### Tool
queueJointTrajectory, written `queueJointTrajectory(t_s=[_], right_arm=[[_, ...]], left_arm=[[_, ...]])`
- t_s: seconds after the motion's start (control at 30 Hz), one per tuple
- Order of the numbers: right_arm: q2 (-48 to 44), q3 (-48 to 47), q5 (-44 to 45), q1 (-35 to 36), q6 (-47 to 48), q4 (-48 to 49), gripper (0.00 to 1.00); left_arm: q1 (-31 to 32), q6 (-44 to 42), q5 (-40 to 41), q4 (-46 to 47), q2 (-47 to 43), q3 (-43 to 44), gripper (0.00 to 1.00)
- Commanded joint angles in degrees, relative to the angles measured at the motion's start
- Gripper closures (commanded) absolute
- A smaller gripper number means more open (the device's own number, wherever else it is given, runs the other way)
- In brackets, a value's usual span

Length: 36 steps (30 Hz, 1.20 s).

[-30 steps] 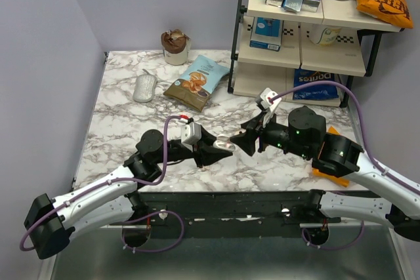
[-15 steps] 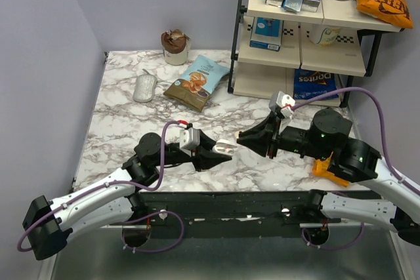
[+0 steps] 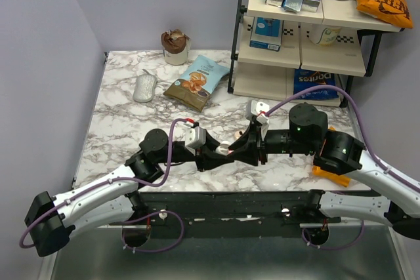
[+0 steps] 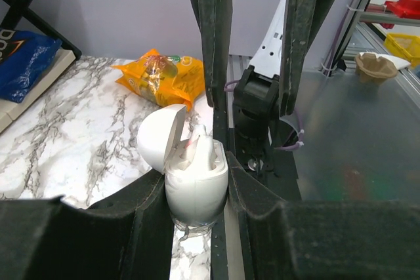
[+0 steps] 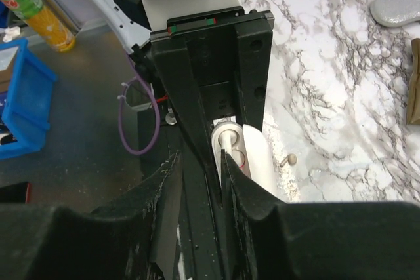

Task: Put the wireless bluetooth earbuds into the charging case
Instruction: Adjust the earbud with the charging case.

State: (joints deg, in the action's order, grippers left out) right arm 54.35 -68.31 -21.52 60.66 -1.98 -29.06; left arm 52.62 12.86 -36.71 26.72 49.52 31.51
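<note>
My left gripper is shut on the white charging case and holds it upright above the table's near edge. The case lid is flipped open. One whitish earbud stands in the case; it also shows in the right wrist view. My right gripper points at the case from the right, jaws slightly apart with nothing between them, and one fingertip sits just above the case. A second earbud lies on the marble beside the case.
An orange snack packet lies under the right arm. A grey oval object, a snack bag and a brown cup sit at the back. A stocked shelf stands back right.
My right gripper drew back to the right half a second ago, then came in left again onto the case. My left gripper kept hold of the case, shifting slightly.
</note>
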Motion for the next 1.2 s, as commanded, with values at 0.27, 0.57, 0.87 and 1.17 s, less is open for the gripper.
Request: queueJointTrajectory(t_s=[0.27, 0.57, 0.87, 1.17], right_arm=[[2.2, -1.4, 4.5, 0.2, -0.1, -1.7, 0.63], [2.1, -0.7, 9.0, 0.3, -0.9, 0.1, 0.66], [3.0, 0.1, 9.5, 0.3, -1.0, 0.0, 0.72], [3.7, 0.5, 8.9, 0.3, -1.3, 0.5, 0.81]], left_arm=[[0.2, 0.1, -3.2, 1.1, 0.8, 2.9, 1.0], [0.5, 0.6, -3.7, 1.6, 0.8, 2.9, 1.0], [0.6, 0.7, -3.5, 1.5, 0.8, 2.9, 1.0], [0.9, 0.6, -3.3, 1.1, 0.6, 3.3, 1.0]])
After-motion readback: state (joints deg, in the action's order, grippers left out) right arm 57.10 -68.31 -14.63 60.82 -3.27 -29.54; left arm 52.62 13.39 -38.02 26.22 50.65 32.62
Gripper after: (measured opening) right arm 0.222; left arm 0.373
